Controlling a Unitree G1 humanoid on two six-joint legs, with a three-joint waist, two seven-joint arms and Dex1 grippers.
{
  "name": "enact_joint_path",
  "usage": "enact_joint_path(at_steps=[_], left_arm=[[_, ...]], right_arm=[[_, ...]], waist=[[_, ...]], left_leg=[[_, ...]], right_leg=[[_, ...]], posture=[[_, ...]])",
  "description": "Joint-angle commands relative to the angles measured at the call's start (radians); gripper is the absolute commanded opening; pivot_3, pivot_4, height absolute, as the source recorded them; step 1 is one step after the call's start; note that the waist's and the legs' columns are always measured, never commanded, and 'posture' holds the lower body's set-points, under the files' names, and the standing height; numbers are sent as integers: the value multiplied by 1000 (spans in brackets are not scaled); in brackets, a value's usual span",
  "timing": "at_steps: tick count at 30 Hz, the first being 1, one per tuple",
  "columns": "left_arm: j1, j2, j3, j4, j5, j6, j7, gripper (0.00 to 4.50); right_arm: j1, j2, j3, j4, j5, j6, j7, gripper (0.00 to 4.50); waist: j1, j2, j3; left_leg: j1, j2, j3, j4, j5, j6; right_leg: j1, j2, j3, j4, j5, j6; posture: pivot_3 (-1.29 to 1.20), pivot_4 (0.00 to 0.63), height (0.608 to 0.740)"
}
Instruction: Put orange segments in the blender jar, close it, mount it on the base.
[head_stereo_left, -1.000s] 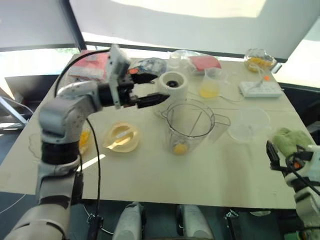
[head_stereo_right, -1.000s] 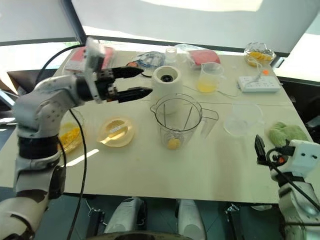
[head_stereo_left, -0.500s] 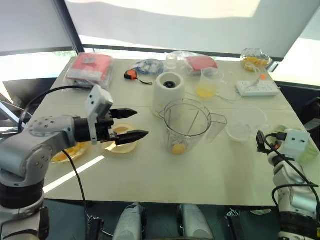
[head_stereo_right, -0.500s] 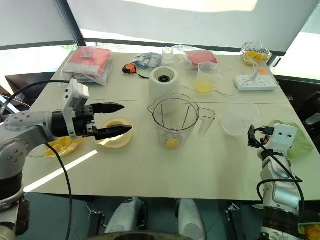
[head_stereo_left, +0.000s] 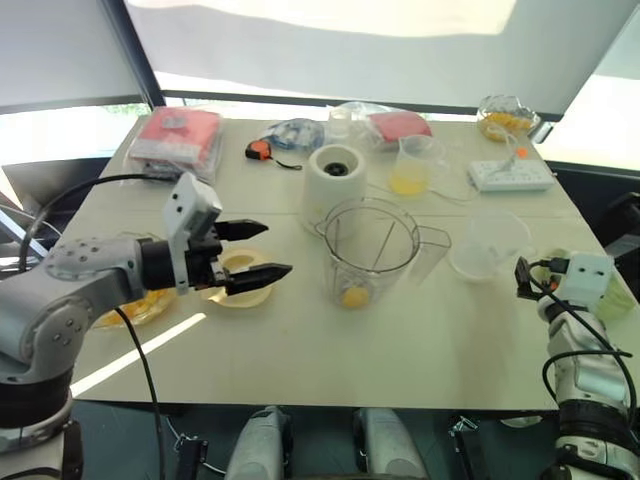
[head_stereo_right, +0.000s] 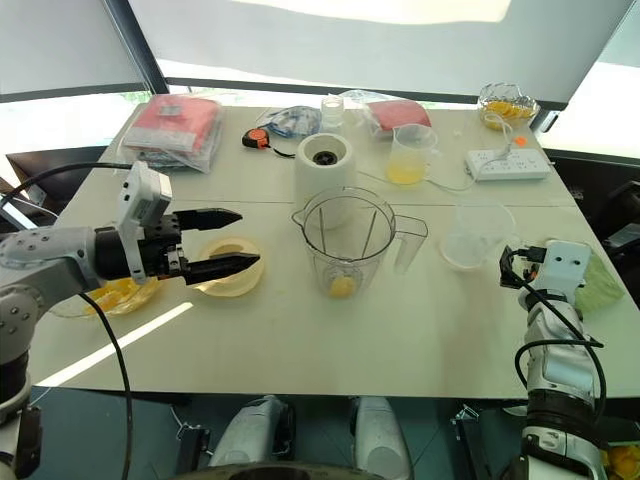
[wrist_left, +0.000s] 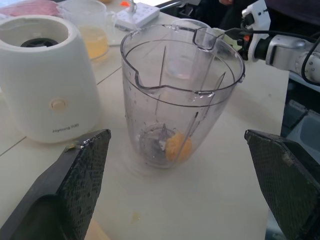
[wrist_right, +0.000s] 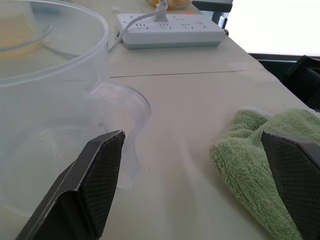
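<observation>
You're early on: one of the orange segments (wrist_left: 178, 146) lies in the blender jar (head_stereo_left: 372, 250) mid-desk, unlidded, just in front of the base (head_stereo_left: 335, 186); left tool (head_stereo_left: 252, 253) and right tool (wrist_right: 200, 175) gape empty; closing and mounting remain.

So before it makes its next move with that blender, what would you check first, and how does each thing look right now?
1. Blender jar upright on the table: ok.
2. Orange segment inside the jar: ok, one at the bottom.
3. Jar closed: not ok, its rim is open.
4. Jar mounted on the base: not ok, it stands in front of it.
5. Left gripper open and empty: ok.
6. Right gripper open and empty: ok, by the clear container.
</observation>
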Motion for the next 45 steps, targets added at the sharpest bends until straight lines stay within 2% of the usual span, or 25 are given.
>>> enact_joint_path(at_steps=[1,5,8,9,14,15,25,30,32,37,45], left_arm=[[14,28,12,-25,-8,-24,-6,4471],[38,42,10,-21,3,-33,-5,4471],[53,53,12,-22,4,-40,-2,4500],[58,57,14,-22,4,-42,-2,4500],[79,70,16,-24,7,-53,2,4500],[80,72,15,-23,9,-55,4,4500],[55,78,13,5,1,-60,1,4500],[31,95,2,32,12,-73,-22,4500],[6,104,-21,52,27,-88,-46,4500],[-21,106,-54,81,49,-121,-84,4500],[-19,105,-62,110,78,-160,-111,4500]], right_arm=[[-53,-10,5,69,-14,-59,6,4500],[-126,-12,19,207,-27,-117,8,4500],[-160,-12,25,274,-26,-154,21,3670],[-169,-12,26,287,-24,-165,26,3227],[-190,-13,34,330,-26,-195,30,453],[-192,-12,36,334,-26,-198,30,84],[-209,-16,34,274,-7,-181,31,84],[-285,-92,21,141,9,-111,41,84],[-358,-165,60,73,-29,-20,51,84],[-495,-282,160,-86,-66,95,161,84],[-560,-335,281,-299,-79,175,344,84]], waist=[[0,0,0],[0,0,0],[-1,0,0],[-1,0,0],[-1,0,0],[0,0,0],[-2,0,1],[-5,6,4],[-8,7,5],[-20,7,6],[-19,4,8]], left_leg=[[0,0,0,0,0,0],[0,0,0,0,0,0],[0,0,1,0,0,0],[0,0,0,0,0,0],[0,0,1,-1,0,0],[0,0,1,-1,0,0],[0,0,1,-1,0,0],[0,0,2,-1,0,0],[0,0,2,-1,0,0],[-1,0,2,-4,0,0],[-2,3,2,-5,-1,2]], right_leg=[[0,0,0,0,0,0],[0,0,0,0,0,0],[0,0,1,0,0,0],[0,0,1,0,0,0],[0,0,1,-1,0,0],[0,0,1,-1,0,0],[0,0,1,-1,0,0],[-1,0,2,-1,0,0],[-2,0,2,-1,0,0],[-4,1,2,-1,0,0],[-5,4,2,-2,0,0]], posture=[[0,150,740],[0,150,740],[0,150,740],[0,150,740],[0,150,740],[0,150,740],[0,150,740],[0,150,740],[0,150,740],[0,150,740],[0,150,740]])
